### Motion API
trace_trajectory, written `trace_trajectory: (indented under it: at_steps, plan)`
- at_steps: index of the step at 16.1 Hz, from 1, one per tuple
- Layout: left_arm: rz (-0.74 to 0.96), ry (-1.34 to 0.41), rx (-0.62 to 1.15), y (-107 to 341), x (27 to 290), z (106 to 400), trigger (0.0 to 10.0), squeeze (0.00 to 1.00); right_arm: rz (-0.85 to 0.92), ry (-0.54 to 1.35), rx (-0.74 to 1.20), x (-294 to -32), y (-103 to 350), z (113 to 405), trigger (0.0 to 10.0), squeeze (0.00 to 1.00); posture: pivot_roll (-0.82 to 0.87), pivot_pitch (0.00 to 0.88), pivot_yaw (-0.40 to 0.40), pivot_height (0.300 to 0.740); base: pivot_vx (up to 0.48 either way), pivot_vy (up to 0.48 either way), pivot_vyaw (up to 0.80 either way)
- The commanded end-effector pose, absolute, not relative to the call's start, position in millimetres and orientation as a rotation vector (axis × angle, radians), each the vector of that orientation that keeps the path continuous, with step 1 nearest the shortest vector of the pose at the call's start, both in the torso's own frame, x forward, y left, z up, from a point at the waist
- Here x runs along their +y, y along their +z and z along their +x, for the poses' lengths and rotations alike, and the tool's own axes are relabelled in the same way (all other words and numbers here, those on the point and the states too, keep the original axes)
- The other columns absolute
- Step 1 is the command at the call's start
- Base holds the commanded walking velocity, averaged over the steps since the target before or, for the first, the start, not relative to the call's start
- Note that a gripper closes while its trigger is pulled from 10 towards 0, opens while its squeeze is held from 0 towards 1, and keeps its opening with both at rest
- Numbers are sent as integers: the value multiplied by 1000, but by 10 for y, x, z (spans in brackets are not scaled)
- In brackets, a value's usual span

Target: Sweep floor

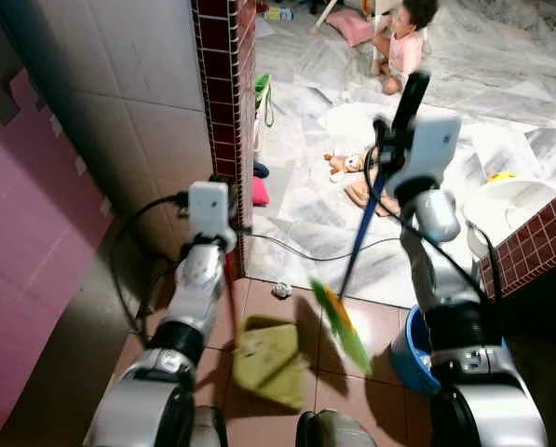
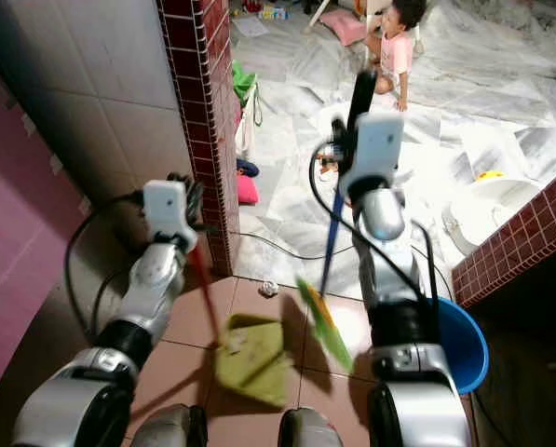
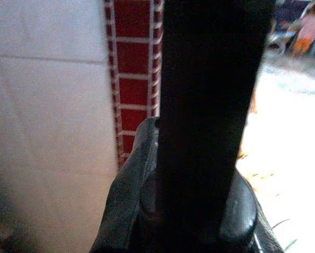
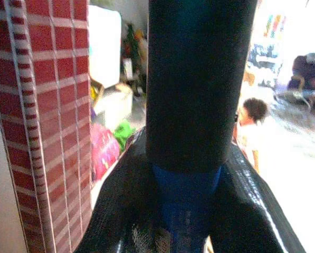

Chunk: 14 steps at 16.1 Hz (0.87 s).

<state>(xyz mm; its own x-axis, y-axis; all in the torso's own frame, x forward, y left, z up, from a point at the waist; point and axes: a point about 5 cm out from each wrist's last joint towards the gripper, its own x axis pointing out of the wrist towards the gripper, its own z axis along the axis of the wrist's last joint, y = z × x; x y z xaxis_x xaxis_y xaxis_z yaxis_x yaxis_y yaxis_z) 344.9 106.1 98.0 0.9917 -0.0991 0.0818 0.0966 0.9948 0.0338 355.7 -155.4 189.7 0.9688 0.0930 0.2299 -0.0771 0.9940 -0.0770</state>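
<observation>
No brand, label or writing can be read on anything here. In the left eye view the right gripper [image 1: 389, 140] is clamped on the blue handle of a broom [image 1: 357, 244], whose green and yellow bristle head hangs blurred above the brown floor tiles [image 1: 375, 321]. The left gripper [image 1: 223, 191] is closed around the thin red handle of a yellow-green dustpan [image 1: 270, 361], which sits low over the same tiles between the two arms. A small pale scrap of litter [image 1: 281, 290] lies near the edge where the brown tiles meet the white marble floor [image 1: 305, 200]. A blue bucket [image 1: 406, 352] stands just beside the right arm, and a red brick-tiled pillar [image 1: 223, 84] rises by the left gripper. A child [image 1: 403, 42] sits well beyond on the marble. The left wrist view has a dark handle between the black fingers [image 3: 125, 195], with the pillar behind. The right wrist view has the broom's blue shaft, topped by a black grip, held between its fingers [image 4: 252, 211].
</observation>
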Motion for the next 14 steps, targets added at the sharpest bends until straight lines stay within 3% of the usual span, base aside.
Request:
trace_trajectory:
  at_steps: [1,9,12,14]
  plan:
    - [88,-100,-68,956,1052,3446,10000,0,-63,89,-227,-1524,1880,3553,10000,0,-112,46,-11,740,0,0,0]
    - [122,-85,64,760,997,3413,10000,0,164,119,-16,-1332,1474,3483,10000,0,-116,47,-12,740,0,0,0]
    - [30,-79,39,847,901,3448,10000,0,392,252,-95,-1230,1795,3526,10000,0,-122,50,-11,740,0,0,0]
    - [-25,-73,35,879,880,3466,10000,0,449,283,-173,-1260,2024,3570,10000,0,-121,50,-11,740,0,0,0]
